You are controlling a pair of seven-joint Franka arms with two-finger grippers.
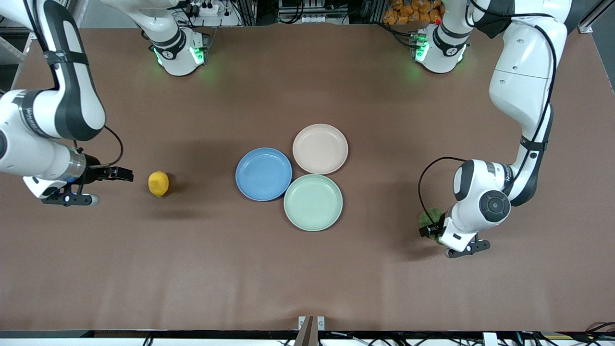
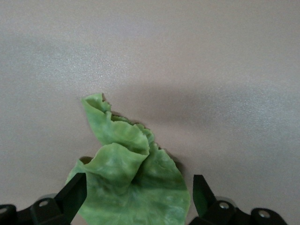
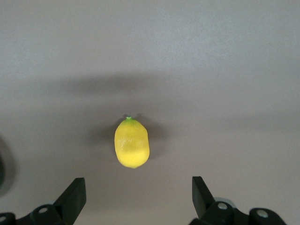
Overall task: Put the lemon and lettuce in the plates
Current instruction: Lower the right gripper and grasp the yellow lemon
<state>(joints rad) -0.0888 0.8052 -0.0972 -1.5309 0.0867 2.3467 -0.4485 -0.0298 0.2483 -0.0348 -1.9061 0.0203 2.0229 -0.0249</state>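
I am watching the lettuce [image 2: 133, 185] lying between the spread jaws of the left gripper [image 2: 136, 194] at the left arm's end of the table, risking a slipped pinch on limp leaf, while the lemon [image 3: 131, 142] is sitting near the right gripper [image 3: 136, 197], jaws spread, liable to roll if nudged.

Even overhead light, soft shadows on the table [image 1: 144, 269], wrist views perhaps slightly soft.
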